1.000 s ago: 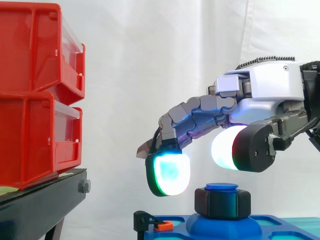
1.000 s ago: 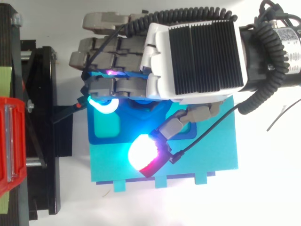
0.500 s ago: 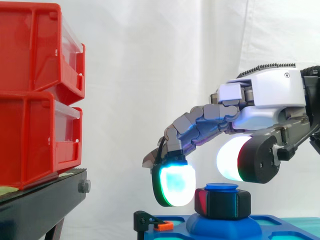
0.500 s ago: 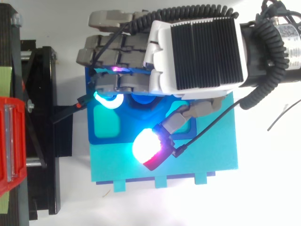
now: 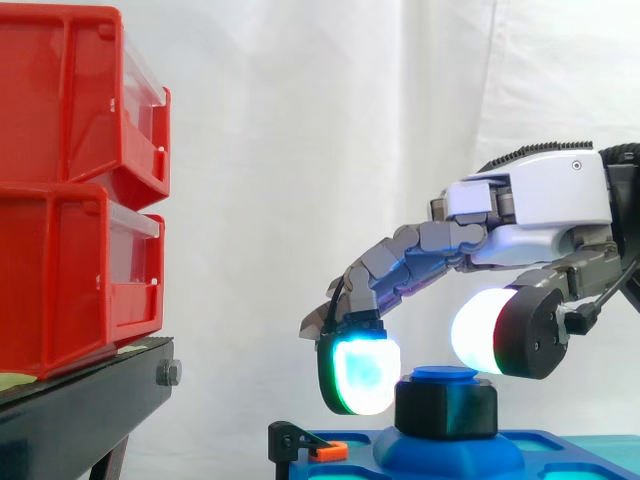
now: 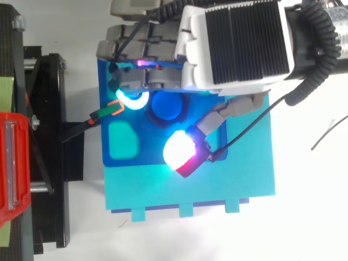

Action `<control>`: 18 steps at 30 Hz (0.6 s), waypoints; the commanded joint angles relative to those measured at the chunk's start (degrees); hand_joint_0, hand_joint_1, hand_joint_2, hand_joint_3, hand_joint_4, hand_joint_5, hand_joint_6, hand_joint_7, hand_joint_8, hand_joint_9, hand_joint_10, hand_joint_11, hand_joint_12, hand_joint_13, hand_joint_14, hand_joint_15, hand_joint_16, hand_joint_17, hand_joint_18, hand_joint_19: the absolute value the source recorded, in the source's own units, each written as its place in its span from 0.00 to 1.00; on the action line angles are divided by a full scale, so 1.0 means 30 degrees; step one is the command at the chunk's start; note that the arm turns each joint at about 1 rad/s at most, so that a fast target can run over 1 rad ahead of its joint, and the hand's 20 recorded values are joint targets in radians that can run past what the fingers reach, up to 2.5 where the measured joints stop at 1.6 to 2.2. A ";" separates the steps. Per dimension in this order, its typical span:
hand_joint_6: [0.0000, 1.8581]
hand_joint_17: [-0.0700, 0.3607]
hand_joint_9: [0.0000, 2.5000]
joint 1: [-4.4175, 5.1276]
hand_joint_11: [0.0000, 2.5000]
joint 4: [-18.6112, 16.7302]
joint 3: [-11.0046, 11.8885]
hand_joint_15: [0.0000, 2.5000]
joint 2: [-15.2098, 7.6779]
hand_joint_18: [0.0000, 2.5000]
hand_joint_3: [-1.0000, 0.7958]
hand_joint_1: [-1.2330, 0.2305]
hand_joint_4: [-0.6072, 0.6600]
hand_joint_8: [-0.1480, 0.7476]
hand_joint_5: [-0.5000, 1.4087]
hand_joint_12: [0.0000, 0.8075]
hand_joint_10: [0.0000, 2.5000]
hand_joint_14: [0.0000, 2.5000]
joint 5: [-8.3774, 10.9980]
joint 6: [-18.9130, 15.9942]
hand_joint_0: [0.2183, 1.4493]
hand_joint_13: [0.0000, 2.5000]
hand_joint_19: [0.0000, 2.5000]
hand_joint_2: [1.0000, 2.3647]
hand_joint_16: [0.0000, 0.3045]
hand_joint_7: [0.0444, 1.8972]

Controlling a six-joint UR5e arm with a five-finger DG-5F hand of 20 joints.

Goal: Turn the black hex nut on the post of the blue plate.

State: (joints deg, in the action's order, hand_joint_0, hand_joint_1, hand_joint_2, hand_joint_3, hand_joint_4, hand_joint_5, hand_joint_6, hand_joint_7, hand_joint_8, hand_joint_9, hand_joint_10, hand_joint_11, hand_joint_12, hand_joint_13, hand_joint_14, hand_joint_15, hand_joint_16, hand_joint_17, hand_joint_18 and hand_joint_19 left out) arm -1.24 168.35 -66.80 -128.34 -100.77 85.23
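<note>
Side view: black hex nut [image 5: 445,408] seated on blue plate's [image 5: 440,458] post [image 5: 445,374]. Hand [image 5: 540,200] arched above, fingers [image 5: 360,375] and thumb spread apart, gripping nothing.

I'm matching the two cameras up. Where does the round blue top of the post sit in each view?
Side view: blue post top low, right of centre, just above the black hex nut.
Top view: blue post top above centre, just below the hand in the picture.
Shared landmark: the orange clip, left of the post in both.
</note>
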 commanded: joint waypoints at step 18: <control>0.33 0.50 0.17 -0.1286 0.04 0.0251 0.0146 0.04 -0.0021 0.10 0.28 0.61 0.68 0.52 0.17 0.52 0.00 0.00 -0.2182 -0.0140 0.13 0.16 0.06 0.00 0.21 0.54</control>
State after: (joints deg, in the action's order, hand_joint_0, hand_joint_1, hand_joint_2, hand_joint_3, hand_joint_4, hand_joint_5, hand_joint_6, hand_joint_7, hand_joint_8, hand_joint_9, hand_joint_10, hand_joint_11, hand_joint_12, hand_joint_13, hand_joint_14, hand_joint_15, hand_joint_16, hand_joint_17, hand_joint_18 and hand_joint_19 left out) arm -5.37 169.41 -66.72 -128.34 -107.20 85.05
